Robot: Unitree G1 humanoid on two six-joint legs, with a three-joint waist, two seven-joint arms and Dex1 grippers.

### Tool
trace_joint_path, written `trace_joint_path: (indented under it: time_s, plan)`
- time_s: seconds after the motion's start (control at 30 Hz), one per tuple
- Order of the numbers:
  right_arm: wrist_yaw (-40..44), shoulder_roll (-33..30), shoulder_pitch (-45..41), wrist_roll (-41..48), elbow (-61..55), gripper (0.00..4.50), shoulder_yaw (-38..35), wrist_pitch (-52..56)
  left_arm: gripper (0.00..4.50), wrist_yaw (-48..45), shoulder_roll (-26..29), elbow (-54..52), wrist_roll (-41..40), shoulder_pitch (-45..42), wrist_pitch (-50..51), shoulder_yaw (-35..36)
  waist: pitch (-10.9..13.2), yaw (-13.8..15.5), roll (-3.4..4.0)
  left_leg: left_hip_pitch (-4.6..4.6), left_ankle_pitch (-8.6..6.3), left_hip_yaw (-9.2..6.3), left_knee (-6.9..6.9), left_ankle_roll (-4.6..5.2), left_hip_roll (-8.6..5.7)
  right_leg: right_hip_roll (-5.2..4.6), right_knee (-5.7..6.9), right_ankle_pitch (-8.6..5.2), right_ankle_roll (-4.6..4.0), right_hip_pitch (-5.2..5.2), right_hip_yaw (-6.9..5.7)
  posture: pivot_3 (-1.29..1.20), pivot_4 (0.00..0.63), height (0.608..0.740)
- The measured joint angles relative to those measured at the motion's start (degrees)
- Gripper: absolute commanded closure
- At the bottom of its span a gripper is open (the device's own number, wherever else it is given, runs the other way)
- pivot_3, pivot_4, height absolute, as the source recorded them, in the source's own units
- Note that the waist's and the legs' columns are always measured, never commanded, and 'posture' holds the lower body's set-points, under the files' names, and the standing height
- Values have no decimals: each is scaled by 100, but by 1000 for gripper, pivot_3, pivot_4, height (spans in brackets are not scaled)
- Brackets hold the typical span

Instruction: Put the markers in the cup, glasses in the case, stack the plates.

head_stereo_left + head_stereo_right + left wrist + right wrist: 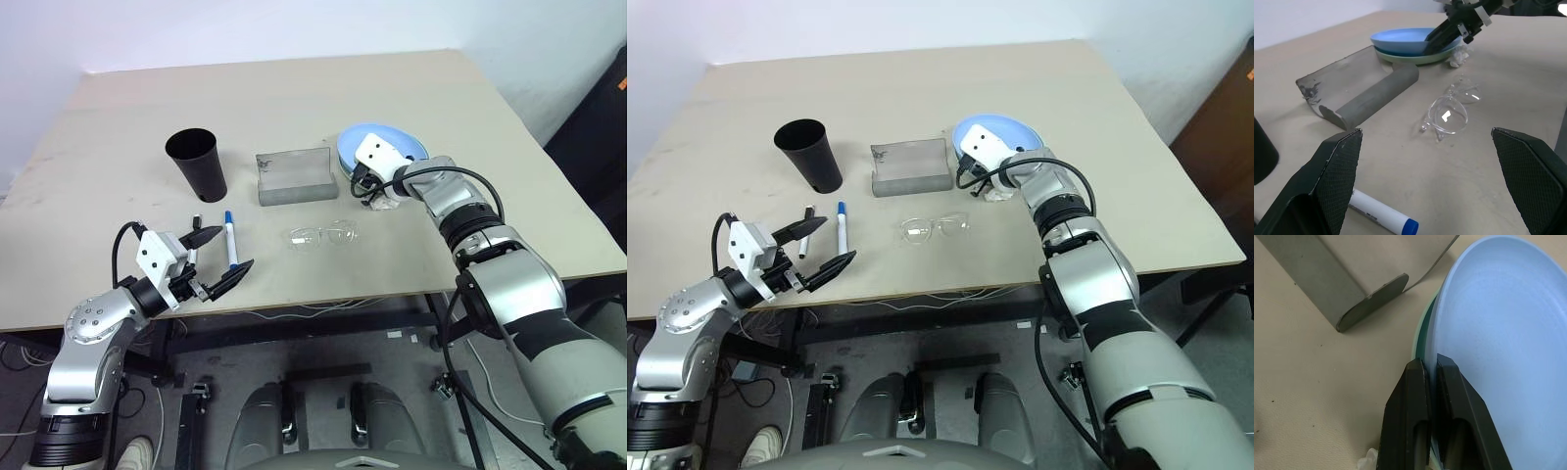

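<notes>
Nearest, the left gripper (220, 262) hovers spread wide, empty, beside two slim white markers (230, 238). Clear plastic glasses (323, 235) lie mid-table, before the open grey case (294, 176). Farther right, the right gripper (1431, 377) pinches the light blue plate's (1498, 333) rim, atop the mint green plate (1415, 58).

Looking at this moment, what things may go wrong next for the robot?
1. The right end effector is shut on the rim of the blue plate, which sits on the green plate. Pulling away before opening may drag or tip it.
2. A crumpled paper wad lies beside the plates, near that arm, and may be pushed.
3. The clear glasses are faint on the table, so a grasp may miss.
</notes>
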Motion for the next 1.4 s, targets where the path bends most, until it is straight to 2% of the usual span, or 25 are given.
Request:
trace_joint_path:
  time_s: [0.07, 0.43, 0.67, 0.83, 1.0, 1.17, 1.4]
  plan:
    - [-4, 5, 0, -6, 0, 3697, -10, 56, 63, -10, 0, 1, 0, -7, 0, 0, 0, 0, 0, 0, 1, 0, 0, 1, 0, 0, 1, 0, 1, 0, 0, 0, 150, 740]
    - [93, 10, -10, 128, 5, 10, -267, 319, 63, -98, 0, 63, 2, -129, -2, -3, 1, -5, 1, 0, 4, 5, 0, 5, 2, 2, 6, 2, 3, -5, 4, 0, 150, 740]
    - [530, -254, -317, 547, -245, 10, -765, 1011, 63, -175, 0, 163, 3, -195, -4, -9, 1, 2, 1, -1, 4, 5, 0, 5, 3, 2, 5, 2, 3, -6, 6, 0, 150, 740]
    - [1095, -708, -227, 950, -1149, 10, -1061, 2070, 63, -194, 0, 181, 4, -214, -6, -18, 0, 15, 0, -2, 0, 3, -1, 1, 14, 1, 0, 1, 0, -6, 6, 0, 150, 740]
    - [1798, -1247, 1148, 1725, -3071, 10, -1513, 3082, 63, -222, 6, 224, 4, -227, -9, -22, -2, 46, -4, -3, -1, 4, 0, 9, 20, 1, -8, 2, 1, -1, 5, 0, 150, 740]
    - [1792, -1436, 2419, 2046, -4239, 10, -1581, 3671, 63, -252, 16, 282, 5, -296, -7, -38, -1, 12, -2, -1, -1, 10, 4, 7, 28, 6, -2, 5, -6, -8, 7, 0, 150, 740]
    - [1035, -1175, 2697, 2319, -4616, 10, -1896, 3603, 63, -302, 17, 408, 7, -390, -8, -74, -1, 15, -3, 0, -4, 16, 13, -5, 42, 18, -3, 3, -31, -10, 12, 0, 150, 740]
